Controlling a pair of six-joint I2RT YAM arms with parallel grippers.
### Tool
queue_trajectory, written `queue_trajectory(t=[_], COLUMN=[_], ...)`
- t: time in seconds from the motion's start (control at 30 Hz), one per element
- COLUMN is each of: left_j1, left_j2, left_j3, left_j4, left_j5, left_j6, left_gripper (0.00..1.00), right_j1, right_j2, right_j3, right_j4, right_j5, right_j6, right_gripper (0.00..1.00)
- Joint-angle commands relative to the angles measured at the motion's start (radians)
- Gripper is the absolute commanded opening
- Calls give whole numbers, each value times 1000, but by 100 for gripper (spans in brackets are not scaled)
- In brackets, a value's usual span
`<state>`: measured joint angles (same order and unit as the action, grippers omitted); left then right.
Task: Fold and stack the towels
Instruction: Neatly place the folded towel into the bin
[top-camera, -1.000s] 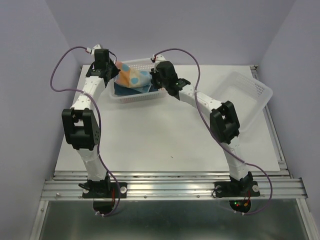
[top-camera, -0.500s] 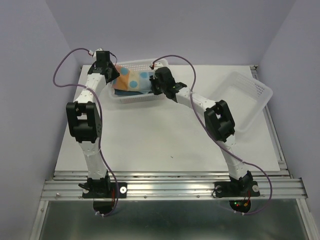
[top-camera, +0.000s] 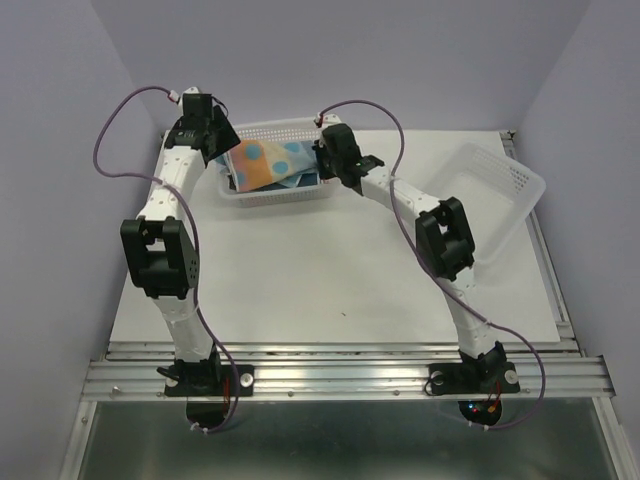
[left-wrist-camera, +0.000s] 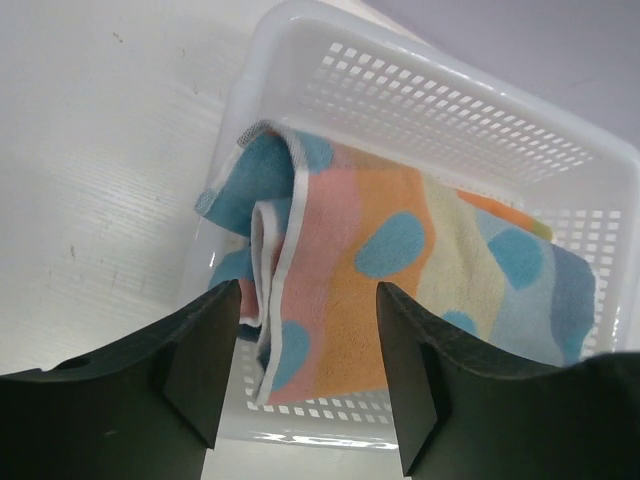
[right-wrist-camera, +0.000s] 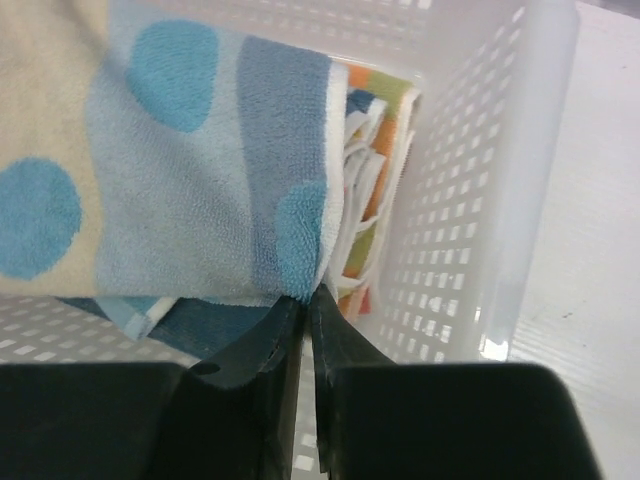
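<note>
Top view: the basket sits at the far side of the table, with the dotted towel spread across its top. The left gripper stands at the basket's left end, the right gripper at its right end. A second basket lies at the table's right edge, well apart.

Left wrist view: the left gripper has its fingers spread wide and holds nothing. The dotted towel lies in the basket beyond them. Its rumpled left edge shows between the two fingers, and neither is seen touching it.

Right wrist view: the right gripper has its fingers drawn almost together, pinching the near right corner of the dotted towel at the tips. Beneath it, other towels lie folded against the basket wall.
</note>
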<state>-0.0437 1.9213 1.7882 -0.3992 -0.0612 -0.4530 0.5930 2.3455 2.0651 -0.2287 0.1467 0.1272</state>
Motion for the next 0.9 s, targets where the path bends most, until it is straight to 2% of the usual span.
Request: queue_trajectory(t=[0.0, 0.07, 0.1, 0.17, 0.3, 0.5, 0.67, 0.87], left_j1=[4, 4, 4, 4, 4, 2, 2, -4], left_j2=[-105, -108, -101, -81, -19, 16, 61, 59], left_j3=[-26, -29, -26, -13, 13, 7, 40, 20], left_j4=[5, 20, 26, 30, 33, 57, 17, -20], left_j5=[1, 21, 30, 56, 150, 189, 124, 3], left_j6=[22, 27, 30, 34, 43, 51, 48, 48], left_gripper=[71, 75, 75, 74, 69, 68, 68, 68], right_j1=[-22, -21, -22, -22, -22, -22, -22, -22], right_j2=[-46, -48, -57, -67, -94, -161, -224, -203], right_j3=[50, 47, 26, 4, -34, -51, -89, -85], right_j4=[-23, -37, -37, -34, -21, -17, 29, 32], right_j5=[-18, -68, -125, -198, -289, -300, -291, -288], right_j6=[-18, -28, -31, -46, -69, -78, -67, -64], right_gripper=[18, 30, 43, 50, 58, 64, 70, 73])
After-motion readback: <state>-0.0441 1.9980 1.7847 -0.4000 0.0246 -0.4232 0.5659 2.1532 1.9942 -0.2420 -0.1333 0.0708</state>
